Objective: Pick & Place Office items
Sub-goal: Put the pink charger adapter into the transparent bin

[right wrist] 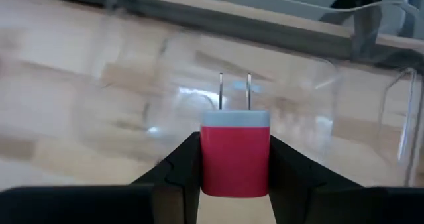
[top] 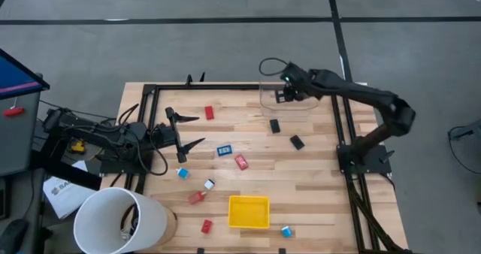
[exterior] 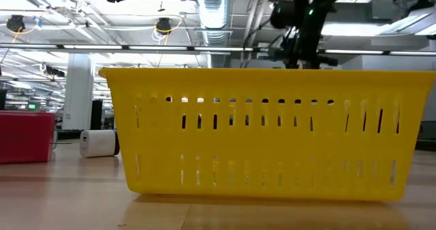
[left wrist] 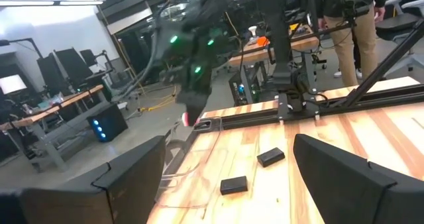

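My right gripper (top: 285, 94) (right wrist: 235, 159) hangs over the clear plastic box (top: 264, 101) (right wrist: 371, 111) at the table's far side, shut on a red plug adapter (right wrist: 235, 154) with a white face and two metal prongs. It also shows in the left wrist view as a red spot (left wrist: 189, 118) under the right arm. My left gripper (top: 188, 131) (left wrist: 228, 177) is open over the table's left part, holding nothing. Loose office items lie flat on the wood: a red piece (top: 209, 113), two black pieces (top: 275, 125) (top: 297, 142), a blue-and-white piece (top: 225, 149) and several more nearer the yellow tray (top: 249, 212). My right gripper pinches the red plug adapter by its two red side faces (right wrist: 211, 164) between the two fingers. Its white pronged end (right wrist: 235, 118) points away from the wrist toward the clear box. The adapter is lifted clear above the box.
The yellow tray fills the low view (exterior: 272, 135), with a red piece (exterior: 26, 137) and a white one (exterior: 99, 143) to its side. A white bucket (top: 120, 220) stands at the near left corner. A black frame (top: 342, 126) edges the table. People stand beyond the table (left wrist: 344, 25).
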Action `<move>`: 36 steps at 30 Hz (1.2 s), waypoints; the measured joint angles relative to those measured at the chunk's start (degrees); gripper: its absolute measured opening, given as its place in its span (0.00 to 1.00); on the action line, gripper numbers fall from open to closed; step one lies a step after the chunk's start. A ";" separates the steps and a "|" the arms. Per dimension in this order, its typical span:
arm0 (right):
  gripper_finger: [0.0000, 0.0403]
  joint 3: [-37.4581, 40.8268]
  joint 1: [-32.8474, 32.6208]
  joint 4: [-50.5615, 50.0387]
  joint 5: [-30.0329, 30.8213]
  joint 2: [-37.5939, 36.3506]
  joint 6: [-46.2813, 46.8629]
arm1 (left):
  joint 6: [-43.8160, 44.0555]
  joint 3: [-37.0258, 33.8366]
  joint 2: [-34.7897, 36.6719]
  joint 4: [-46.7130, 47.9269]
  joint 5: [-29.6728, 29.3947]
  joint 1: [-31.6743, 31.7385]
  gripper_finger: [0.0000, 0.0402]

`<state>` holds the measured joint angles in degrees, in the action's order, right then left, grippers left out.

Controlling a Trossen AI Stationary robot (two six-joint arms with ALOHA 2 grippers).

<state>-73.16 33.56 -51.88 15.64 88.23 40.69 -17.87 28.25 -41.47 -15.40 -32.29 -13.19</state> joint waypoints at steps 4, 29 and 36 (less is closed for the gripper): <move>0.30 -1.19 3.74 0.25 -1.07 6.05 0.18 | 0.00 0.00 0.00 0.00 0.04 0.00 0.82; 0.30 -1.47 10.13 6.85 -9.85 15.45 2.81 | 1.64 0.00 0.00 0.62 -0.02 -0.02 0.82; 0.30 -1.45 9.73 7.34 -11.94 19.39 1.55 | 1.64 0.00 0.00 0.66 -0.02 -0.02 0.82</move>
<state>-74.61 43.29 -44.55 3.70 107.62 42.24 -16.23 28.25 -41.47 -14.74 -32.32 -13.21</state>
